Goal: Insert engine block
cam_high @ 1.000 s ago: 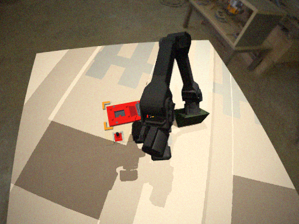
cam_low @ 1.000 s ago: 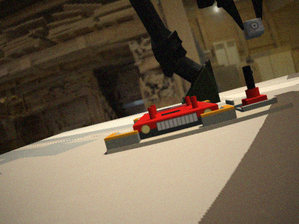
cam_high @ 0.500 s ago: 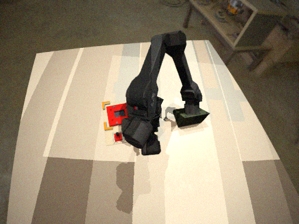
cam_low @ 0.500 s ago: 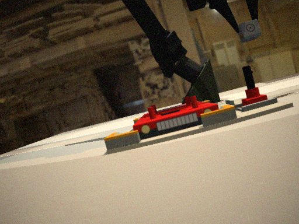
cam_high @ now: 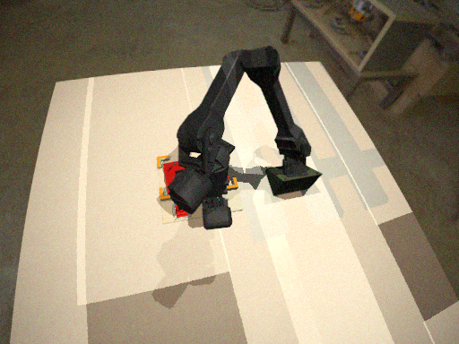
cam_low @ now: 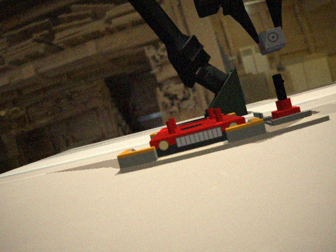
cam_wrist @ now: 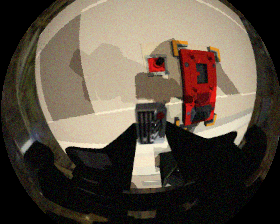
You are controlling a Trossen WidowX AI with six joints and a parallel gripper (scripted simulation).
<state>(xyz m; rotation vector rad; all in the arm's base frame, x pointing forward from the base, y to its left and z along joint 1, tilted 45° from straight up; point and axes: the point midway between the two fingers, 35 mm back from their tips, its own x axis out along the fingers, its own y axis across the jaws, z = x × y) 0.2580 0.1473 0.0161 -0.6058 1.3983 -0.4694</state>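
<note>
The red car body (cam_high: 171,172) (cam_low: 197,132) (cam_wrist: 199,85) lies flat in a grey fixture with orange corners (cam_low: 137,156) (cam_high: 162,160). Its dark rectangular opening (cam_wrist: 201,73) faces up. My gripper (cam_low: 270,32) (cam_wrist: 150,125) is shut on the grey engine block (cam_low: 272,41) (cam_wrist: 149,122) and holds it high in the air, to the side of the car body and above a small red stand with a black peg (cam_low: 283,102) (cam_wrist: 156,65). In the top view the arm hides the block and most of the car body.
The arm's dark base (cam_high: 293,180) (cam_low: 230,98) stands just behind the car body. A wooden shelf unit (cam_high: 359,26) stands off the table at the back right.
</note>
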